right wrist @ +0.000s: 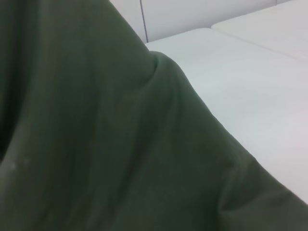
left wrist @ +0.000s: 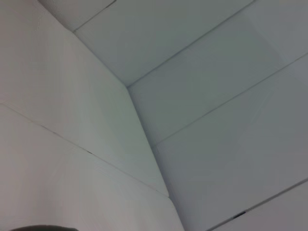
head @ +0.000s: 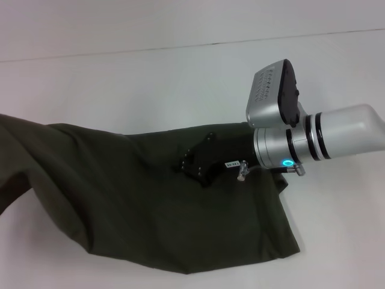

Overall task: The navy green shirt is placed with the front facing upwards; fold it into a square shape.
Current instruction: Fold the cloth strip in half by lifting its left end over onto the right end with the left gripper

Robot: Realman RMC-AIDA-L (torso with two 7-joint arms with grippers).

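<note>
The navy green shirt (head: 138,211) hangs as a broad dark olive sheet, plain side showing and no print visible. Its upper edge stretches from the left border of the head view to my right gripper (head: 195,164). That black gripper reaches in from the right and is shut on the cloth near the shirt's upper right part. In the right wrist view the shirt (right wrist: 96,134) fills most of the picture in soft folds. My left gripper is out of view. The left wrist view shows only white panels and a dark sliver (left wrist: 43,228) at its lower edge.
The white table (head: 337,241) lies bare to the right of and behind the shirt, with a seam line (head: 180,47) along its far side. The right arm's silver wrist and camera housing (head: 274,93) stand above the shirt's right edge.
</note>
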